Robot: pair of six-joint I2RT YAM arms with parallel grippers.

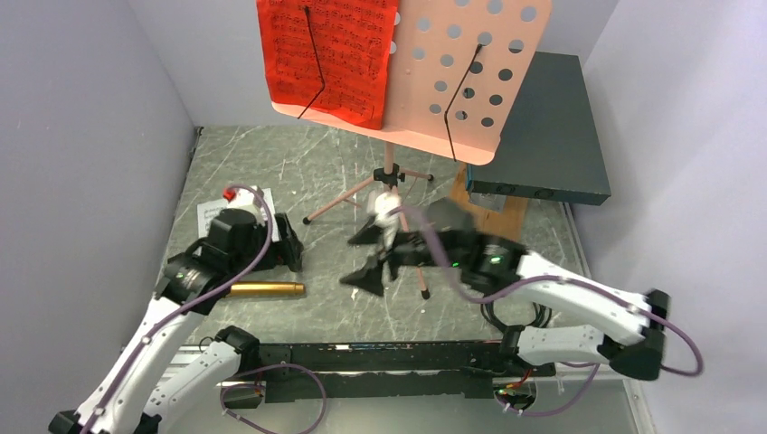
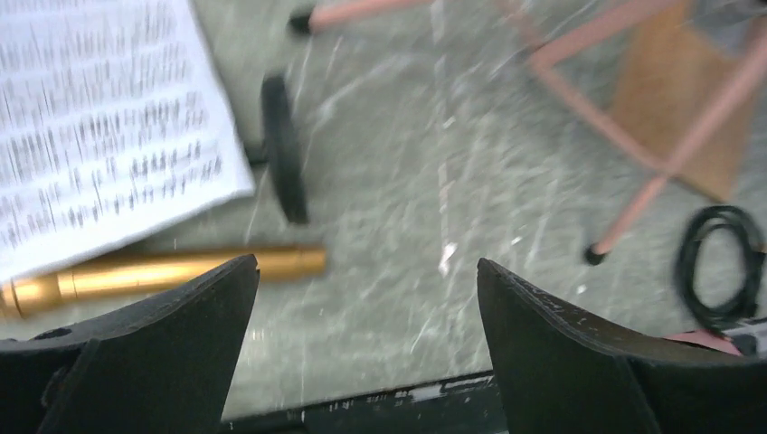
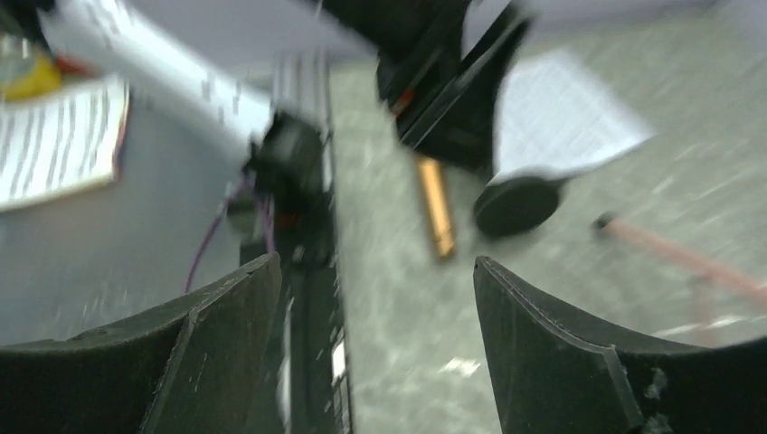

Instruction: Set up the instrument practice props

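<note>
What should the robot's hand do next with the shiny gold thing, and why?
Probably the left hand should dip down toward the gold microphone to pick it up. That hand is open and holds nothing. The microphone lies flat on the table close beside it. It is not yet on the small black mic stand, which seems to lie on its side nearby.

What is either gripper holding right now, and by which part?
Nothing. Left gripper and right gripper are both open and empty; the gold microphone lies free on the table.
</note>
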